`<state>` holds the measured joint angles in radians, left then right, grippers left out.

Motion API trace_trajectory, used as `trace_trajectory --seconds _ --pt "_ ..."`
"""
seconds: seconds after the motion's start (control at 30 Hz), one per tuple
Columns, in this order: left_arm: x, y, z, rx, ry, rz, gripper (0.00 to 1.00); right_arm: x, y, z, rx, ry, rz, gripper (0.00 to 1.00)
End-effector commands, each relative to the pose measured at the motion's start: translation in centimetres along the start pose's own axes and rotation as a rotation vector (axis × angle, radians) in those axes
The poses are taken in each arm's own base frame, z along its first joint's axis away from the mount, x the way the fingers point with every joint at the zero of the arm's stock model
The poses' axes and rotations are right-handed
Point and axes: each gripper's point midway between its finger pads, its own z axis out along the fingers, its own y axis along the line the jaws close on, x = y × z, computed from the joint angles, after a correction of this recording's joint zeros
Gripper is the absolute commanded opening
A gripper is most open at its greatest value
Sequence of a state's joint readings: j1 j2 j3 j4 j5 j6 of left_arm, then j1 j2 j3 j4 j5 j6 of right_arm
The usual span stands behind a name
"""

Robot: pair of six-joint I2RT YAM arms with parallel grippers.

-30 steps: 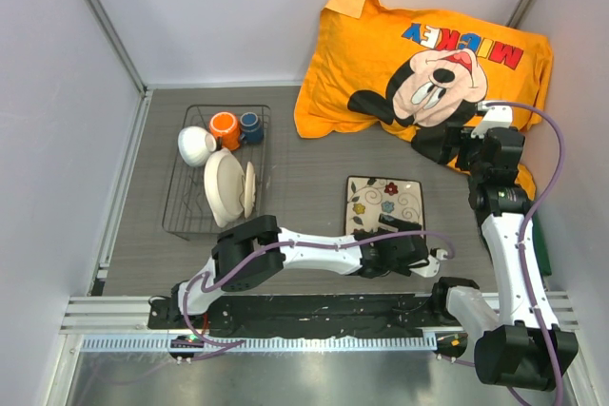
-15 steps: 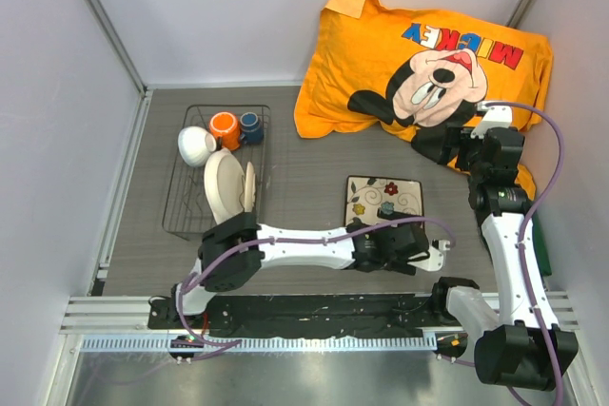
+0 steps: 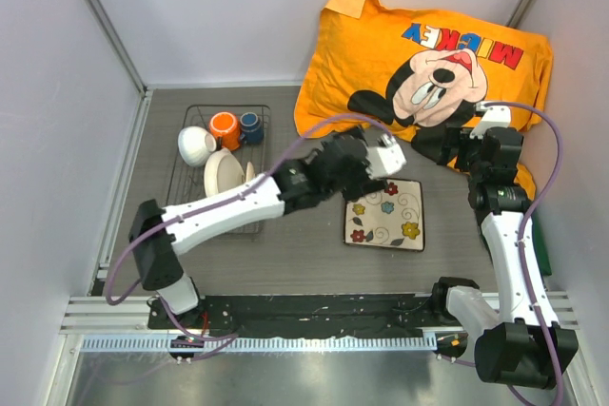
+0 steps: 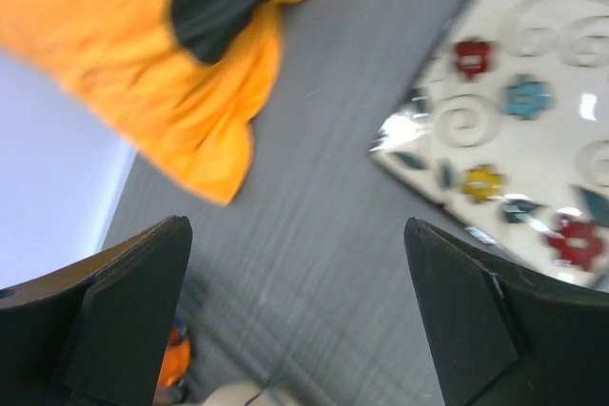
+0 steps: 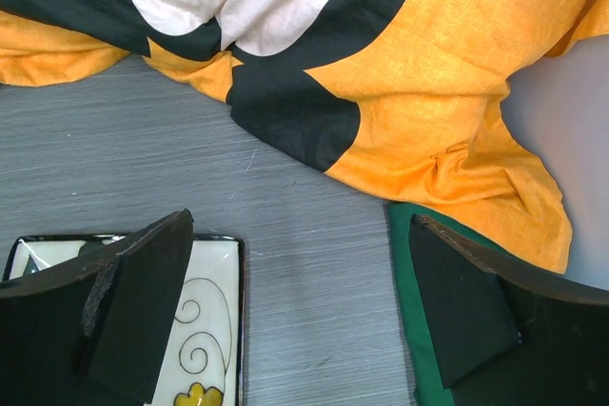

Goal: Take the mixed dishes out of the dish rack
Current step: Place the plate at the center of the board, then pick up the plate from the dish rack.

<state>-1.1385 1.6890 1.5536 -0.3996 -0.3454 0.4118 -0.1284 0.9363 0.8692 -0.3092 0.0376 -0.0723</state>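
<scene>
Six dishes, two arms.

**Overhead view.** The square plate [image 3: 388, 216] lies flat on the table [image 3: 304, 254], well apart from the dish rack [image 3: 176, 206] at the left, so it reads as already unloaded. Five pieces sit in the rack. The small white bowl [image 3: 195, 146], orange mug [image 3: 225, 128] and dark-blue cup [image 3: 250, 124] are grouped at its far end. The large cream bowl [image 3: 224, 183] is propped on edge among the tines beside a smaller cream dish, a posture that probably offers a rim to pinch. The left gripper [image 3: 379, 161] hangs over the plate's far left corner. The right gripper [image 3: 445, 146] sits by the near edge of the orange pillow [image 3: 428, 45], clear of the work.

**Left wrist view (blurred).** The jaws are spread wide with nothing between them. Below lie bare table, the plate at the right and a pillow corner at upper left. A sliver of the mug shows at lower left, which places the rack within reach on that side.

**Right wrist view.** The jaws are equally wide and empty. The plate's corner shows beneath the left finger, the pillow lies ahead, and a green item [image 5: 400, 282] shows at the right.
</scene>
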Motion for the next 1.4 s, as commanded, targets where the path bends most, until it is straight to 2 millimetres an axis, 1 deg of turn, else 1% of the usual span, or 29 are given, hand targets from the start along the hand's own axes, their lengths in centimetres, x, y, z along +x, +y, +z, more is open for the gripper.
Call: trace_trajectory --seconds 0.0,0.03,0.1,0.13,0.2,0.23,0.27,0.3,0.33,0.37,0.4,0.43,0.47,0.5,0.53,0.57,0.6,0.63,0.7,0.73,0.8,0.83,0.93,0.97,1.1,1.2,1.37 --pt "2.4 6.2 -3.3 -0.104 0.025 -0.168 1.00 -1.6 0.0 -0.3 -0.009 -0.045 0.002 1.00" --pt "4.0 8.0 -3.6 -0.138 0.055 -0.201 1.00 -1.6 0.1 -0.3 -0.012 -0.047 0.004 1.00" --pt "5.7 9.8 -4.8 -0.175 0.084 -0.247 1.00 -1.7 0.1 -0.3 -0.017 -0.047 0.005 1.00" --pt "7.0 11.6 -6.1 -0.219 0.096 -0.300 1.00 -1.7 0.1 -0.3 -0.015 -0.047 0.005 1.00" --pt "8.4 13.0 -7.5 -0.253 0.114 -0.348 1.00 -1.7 0.2 -0.4 -0.017 -0.047 0.006 1.00" --pt "9.7 14.2 -9.0 -0.284 0.128 -0.397 1.00 -1.7 0.2 -0.4 -0.018 -0.047 0.006 1.00" --pt "10.3 14.8 -9.8 -0.305 0.132 -0.422 1.00 -1.8 0.1 -0.4 -0.017 -0.047 0.007 1.00" --pt "11.0 15.4 -10.7 -0.321 0.135 -0.449 1.00 -1.8 0.8 -0.5 -0.052 -0.049 0.008 0.99" --pt "12.7 16.3 -11.6 -0.345 0.167 -0.481 1.00 -1.7 0.9 -0.4 -0.057 -0.046 0.008 1.00" --pt "13.0 16.7 -13.0 -0.364 0.158 -0.516 1.00 -1.7 0.9 -0.4 -0.060 -0.045 0.008 1.00" --pt "13.7 17.0 -13.7 -0.371 0.169 -0.536 0.99 -1.7 1.0 -0.4 -0.062 -0.045 0.010 1.00" --pt "15.5 17.4 -14.6 -0.387 0.213 -0.565 1.00 -1.7 1.1 -0.4 -0.066 -0.043 0.013 1.00" --pt "15.7 17.5 -15.7 -0.386 0.198 -0.594 1.00 -1.6 1.1 -0.3 -0.066 -0.040 0.011 1.00" --pt "16.2 17.5 -16.2 -0.388 0.205 -0.613 1.00 -1.6 1.1 -0.3 -0.068 -0.039 0.013 1.00" --pt "17.8 17.8 -16.9 -0.408 0.232 -0.643 1.00 -1.6 1.1 -0.3 -0.071 -0.039 0.013 1.00" --pt "18.4 17.5 -17.4 -0.405 0.244 -0.665 1.00 -1.5 1.2 -0.3 -0.074 -0.037 0.013 1.00" --pt "18.6 17.3 -18.1 -0.404 0.232 -0.685 1.00 -1.4 1.2 -0.3 -0.074 -0.034 0.014 1.00" --pt "19.9 17.1 -18.4 -0.411 0.256 -0.712 1.00 -1.5 1.3 -0.3 -0.077 -0.034 0.015 1.00" --pt "21.1 16.8 -19.4 -0.415 0.268 -0.759 1.00 -1.5 1.2 -0.2 -0.076 -0.034 0.016 1.00" --pt "21.9 16.3 -19.4 -0.409 0.285 -0.775 1.00 -1.4 1.3 -0.2 -0.079 -0.030 0.014 1.00" --pt "22.8 15.9 -19.8 -0.409 0.290 -0.798 1.00 -1.3 1.3 -0.1 -0.081 -0.028 0.016 1.00" --pt "23.5 15.7 -19.9 -0.403 0.294 -0.824 1.00 -1.2 1.4 -0.1 -0.081 -0.024 0.016 1.00" --pt "24.8 15.0 -19.7 -0.381 0.316 -0.875 1.00 -1.2 1.4 0.0 -0.082 -0.024 0.015 1.00" --pt "24.7 14.5 -19.3 -0.351 0.307 -0.889 1.00 -1.2 1.4 0.0 -0.082 -0.024 0.015 1.00" --pt "26.0 13.8 -18.4 -0.320 0.326 -0.923 1.00 -1.2 1.4 -0.1 -0.082 -0.025 0.017 1.00" --pt "26.1 13.1 -17.5 -0.283 0.316 -0.970 0.99 -1.3 1.4 -0.1 -0.082 -0.027 0.014 1.00" --pt "27.1 12.8 -16.1 -0.266 0.338 -0.996 0.99 -1.4 1.3 -0.2 -0.078 -0.033 0.013 1.00"
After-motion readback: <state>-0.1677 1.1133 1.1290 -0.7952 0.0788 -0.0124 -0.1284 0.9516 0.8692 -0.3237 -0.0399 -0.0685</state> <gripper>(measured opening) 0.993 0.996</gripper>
